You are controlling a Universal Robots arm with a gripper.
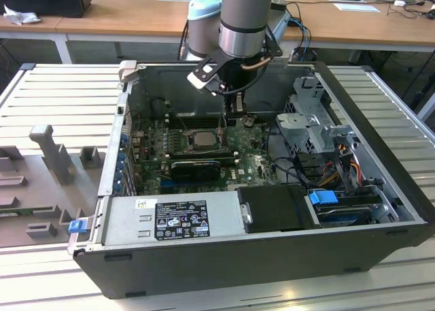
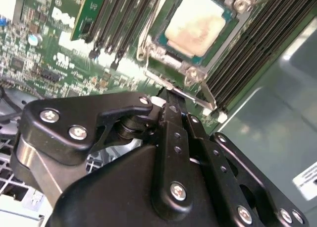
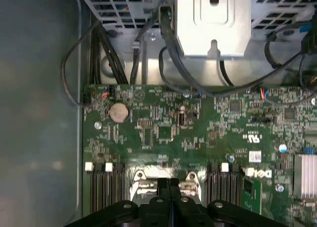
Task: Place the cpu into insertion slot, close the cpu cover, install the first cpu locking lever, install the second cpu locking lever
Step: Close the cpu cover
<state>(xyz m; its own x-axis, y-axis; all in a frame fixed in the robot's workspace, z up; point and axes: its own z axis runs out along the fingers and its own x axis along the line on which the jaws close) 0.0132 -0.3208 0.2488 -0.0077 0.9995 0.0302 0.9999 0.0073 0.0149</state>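
My claw [image 2: 168, 95] pinched shut, fingers pressed together with nothing visibly between them, tips just beside a thin metal lever [image 2: 195, 99], cpu [image 2: 195, 21] seated in the insertion slot [image 1: 178, 147], cpu cover [image 2: 151, 49] still open, inside an open computer case [image 1: 272, 263].

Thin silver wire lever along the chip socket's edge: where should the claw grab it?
Probably its bent free end, where the thin silver wire lever juts clear of the square metal-rimmed socket. Come from above, the black claw straddling the wire; elsewhere it hugs the rim.
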